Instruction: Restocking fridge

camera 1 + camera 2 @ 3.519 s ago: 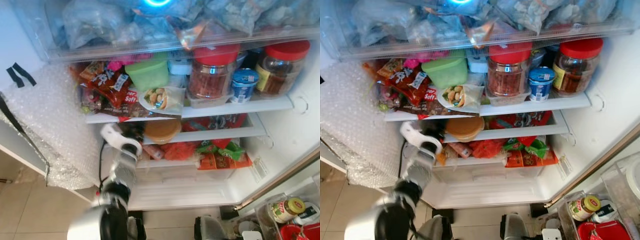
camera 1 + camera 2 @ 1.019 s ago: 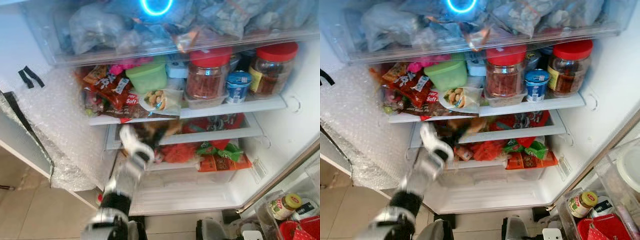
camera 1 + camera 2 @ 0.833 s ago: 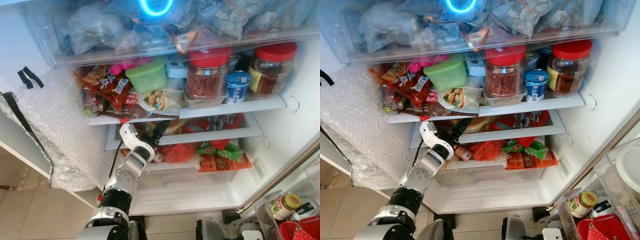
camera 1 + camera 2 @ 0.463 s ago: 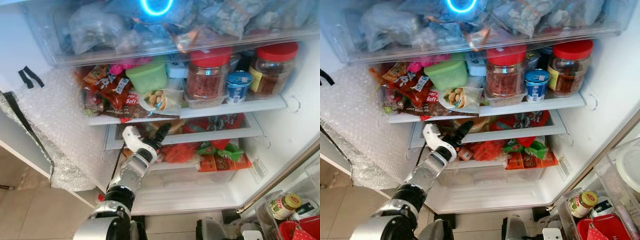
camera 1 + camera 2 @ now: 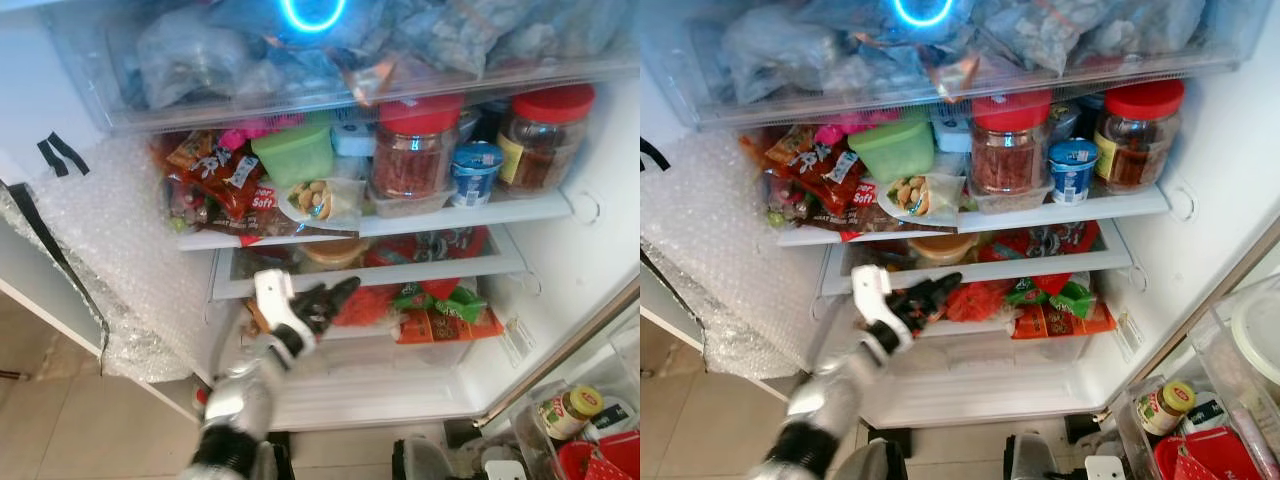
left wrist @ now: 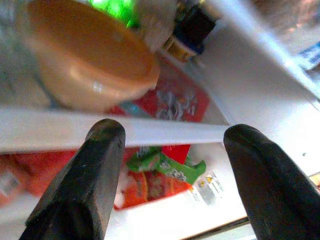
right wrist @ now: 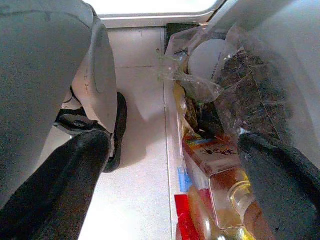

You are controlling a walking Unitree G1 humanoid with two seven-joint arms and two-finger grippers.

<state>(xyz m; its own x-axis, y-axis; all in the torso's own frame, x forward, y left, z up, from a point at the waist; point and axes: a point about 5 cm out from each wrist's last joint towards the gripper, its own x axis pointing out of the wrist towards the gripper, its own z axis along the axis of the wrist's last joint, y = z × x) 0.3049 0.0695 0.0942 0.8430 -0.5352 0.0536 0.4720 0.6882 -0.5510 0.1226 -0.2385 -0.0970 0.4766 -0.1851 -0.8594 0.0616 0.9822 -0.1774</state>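
Left eye view showed the fridge (image 5: 590,260) standing open, its shelves packed: a frosted drawer (image 5: 330,60) of bagged food at the top, and under it a shelf carrying a green tub (image 5: 292,152), red snack packets (image 5: 215,175), a wrapped sandwich (image 5: 322,198), two red-lidded jars (image 5: 415,150) and a blue-and-white cup (image 5: 474,170). On the narrow shelf below sat an orange bowl (image 5: 330,250), upright and near the front edge, with a red printed packet (image 5: 430,245) beside it; in the left wrist view the bowl (image 6: 85,65) sat just behind the white shelf edge (image 6: 150,132). Lower still lay red and green-and-orange packets (image 5: 440,310) on the bottom shelf. The left arm reached up from the lower left toward the fridge's lower middle, somewhat blurred, its left claw (image 5: 330,300) in front of the shelf edge below the bowl and apparently touching nothing. Its two black fingers (image 6: 82,185) were spread wide with nothing between them. The right claw (image 7: 185,190) hung low beside the robot's body over the tiled floor (image 7: 135,175), fingers also spread, next to a clear bin (image 7: 220,125) of bottles and bags.
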